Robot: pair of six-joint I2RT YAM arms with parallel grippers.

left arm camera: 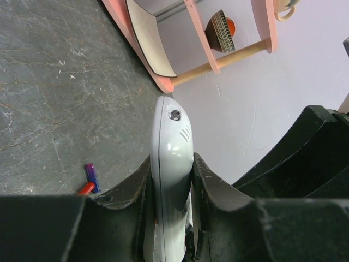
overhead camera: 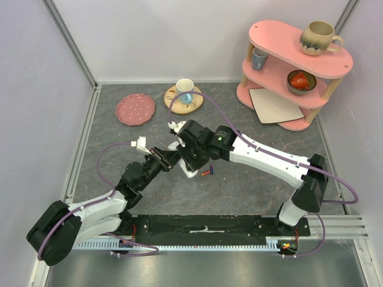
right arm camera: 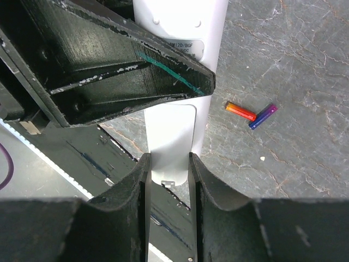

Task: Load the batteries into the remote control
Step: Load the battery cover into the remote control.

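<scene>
**Both grippers on the remote, two batteries loose on the table**

The grey stone-patterned table (overhead camera: 251, 185) fills the overhead view. A pink shelf unit (overhead camera: 281, 45) stands in its upper right corner. The right arm (overhead camera: 269, 156) reaches in from the lower right and the left arm (overhead camera: 96, 206) from the lower left. They meet just left of the frame's centre.

The left gripper (left arm camera: 172, 166) is clamped on the remote control (left arm camera: 170, 136). In the left wrist view the white slab stands edge-on between the two black fingers and points up the frame.

The right gripper (right arm camera: 168, 161) holds the same remote control (right arm camera: 173, 128) by one end. In the right wrist view the white body fills the gap between the fingers, and both touch its sides. The remote's label side faces this camera.

Two batteries (overhead camera: 206, 173) lie on the table just right of the grippers, in neither gripper. The right wrist view shows an orange-red battery (right arm camera: 240, 111) and a blue-purple battery (right arm camera: 263, 116) right of centre. Their near ends almost touch, forming a shallow V.
</scene>
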